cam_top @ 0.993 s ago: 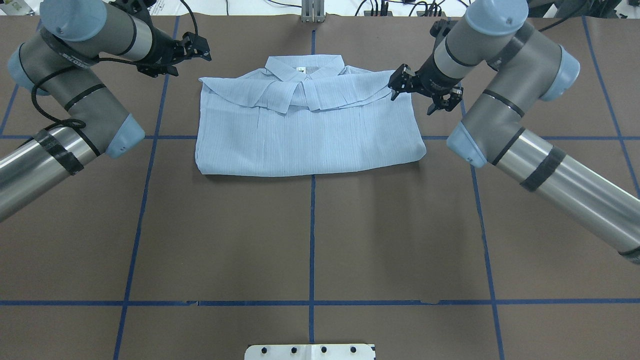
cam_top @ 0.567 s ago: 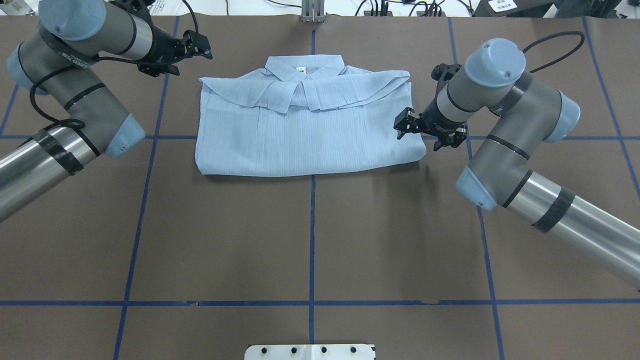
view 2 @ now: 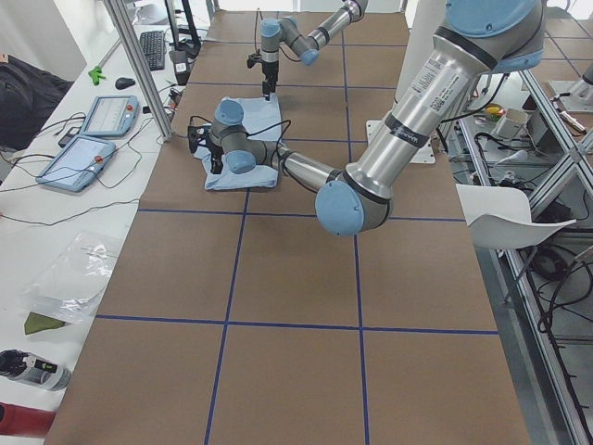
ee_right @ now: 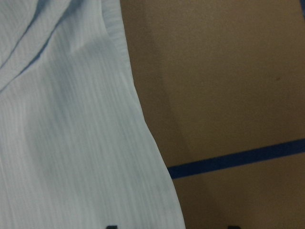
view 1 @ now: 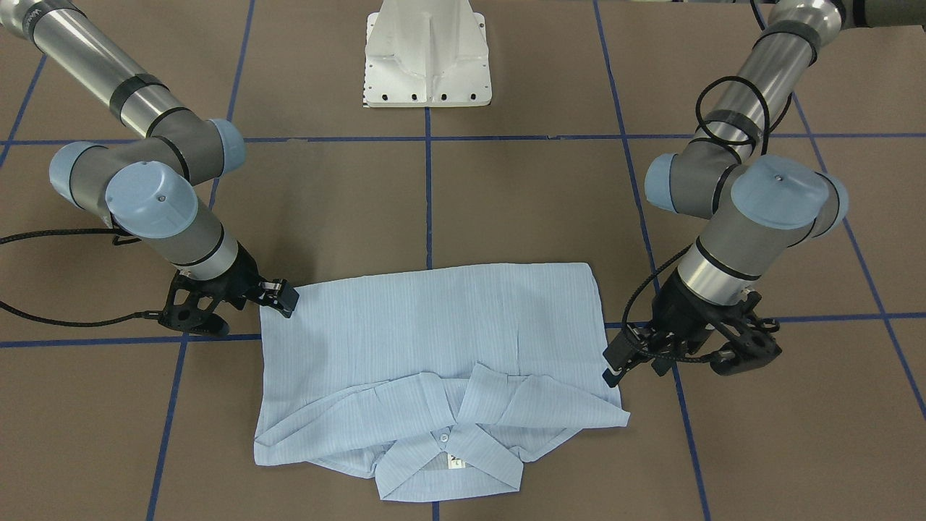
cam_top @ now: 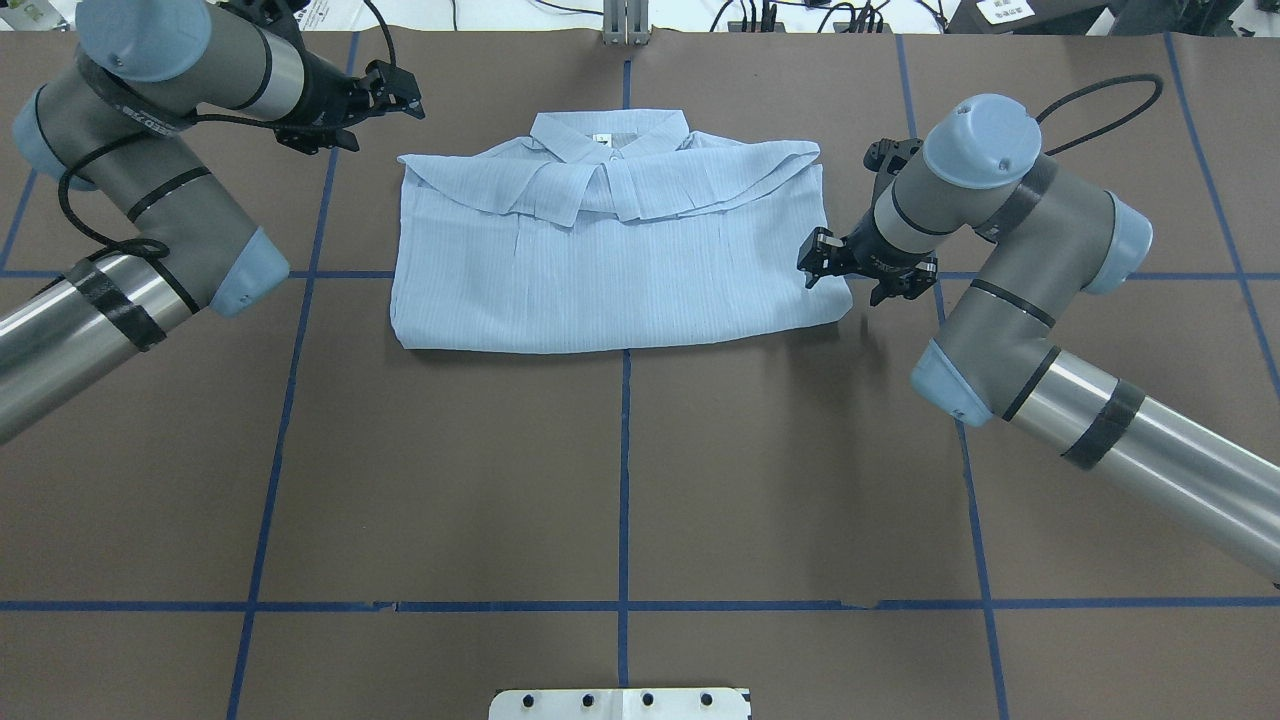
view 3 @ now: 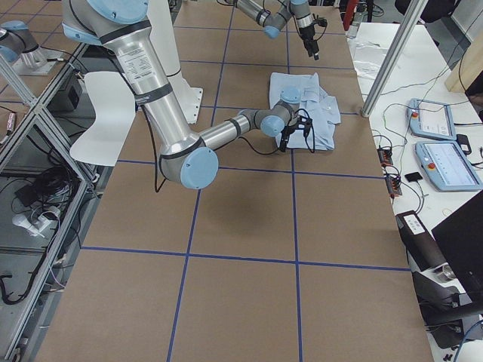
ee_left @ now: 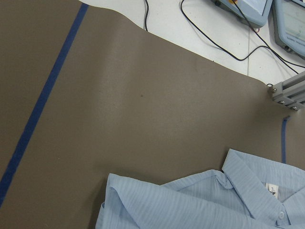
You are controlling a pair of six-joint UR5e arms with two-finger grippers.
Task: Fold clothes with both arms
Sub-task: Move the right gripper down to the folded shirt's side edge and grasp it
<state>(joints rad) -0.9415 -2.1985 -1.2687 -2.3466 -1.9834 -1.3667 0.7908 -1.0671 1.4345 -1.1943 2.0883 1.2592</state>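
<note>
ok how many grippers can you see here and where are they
2. The left gripper is out past the far left corner of the shirt, clear of the cloth. The right gripper is at the shirt's right edge, by its near corner.

Bright even overhead light, soft shadows; right wrist view dim, blurry.

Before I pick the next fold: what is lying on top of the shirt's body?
Folded-in flaps and the collar lie across one end of the shirt; the rest is bare cloth. The right tool is open at its side edge. Whatever lies beneath the flaps is covered.
</note>
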